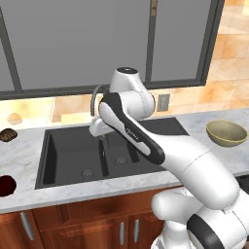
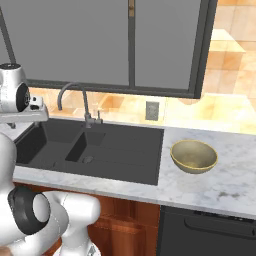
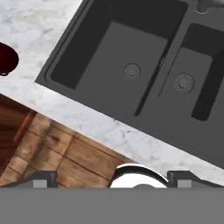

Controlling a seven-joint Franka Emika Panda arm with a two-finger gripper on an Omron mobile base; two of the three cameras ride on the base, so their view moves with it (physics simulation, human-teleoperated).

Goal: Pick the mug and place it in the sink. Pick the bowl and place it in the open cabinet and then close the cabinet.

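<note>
The gripper (image 3: 112,177), jaws wide and empty, hangs above the sink (image 3: 105,48); step 1 begins, a reach left to the mug (image 1: 6,185) on the counter's edge.

Below the wide-open jaws, both basins of the sink (image 3: 131,57) lie bare. Past them rises the faucet (image 1: 96,99). Off to one side, the mug (image 3: 6,59) stands on open counter (image 3: 39,26).
</note>
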